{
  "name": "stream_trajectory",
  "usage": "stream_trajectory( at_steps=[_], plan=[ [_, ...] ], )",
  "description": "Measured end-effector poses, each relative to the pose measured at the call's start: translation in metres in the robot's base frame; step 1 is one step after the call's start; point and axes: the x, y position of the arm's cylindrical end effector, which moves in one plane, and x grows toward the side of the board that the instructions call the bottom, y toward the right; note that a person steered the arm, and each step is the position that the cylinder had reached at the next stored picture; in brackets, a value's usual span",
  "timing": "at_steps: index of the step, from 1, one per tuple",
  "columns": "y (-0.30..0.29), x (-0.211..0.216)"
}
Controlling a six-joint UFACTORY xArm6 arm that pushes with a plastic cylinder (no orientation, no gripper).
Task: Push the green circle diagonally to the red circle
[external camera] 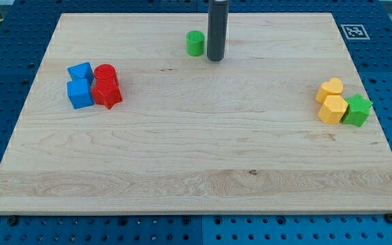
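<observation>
The green circle point(195, 43) is a small green cylinder near the view's top, a little left of centre. The red circle point(105, 73) is a red cylinder at the view's left, inside a tight cluster of red and blue blocks. My tip point(215, 58) is the lower end of the dark rod that comes down from the view's top edge. It stands just right of the green circle, with a narrow gap between them.
A red star point(107, 93) sits right below the red circle. A blue block point(80, 71) and a blue cube point(79, 94) lie to their left. At the view's right are a yellow heart point(330, 88), a yellow hexagon point(333, 109) and a green star point(357, 110). The wooden board point(196, 170) ends in a blue pegboard.
</observation>
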Motion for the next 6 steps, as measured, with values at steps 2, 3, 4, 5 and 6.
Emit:
stream_trajectory(
  at_steps=[2,3,4,5,6],
  plan=[
    [-0.031,-0.025],
    [-0.031,-0.025],
    [-0.03,-0.026],
    [-0.031,-0.029],
    [-0.057,-0.033]
  ],
)
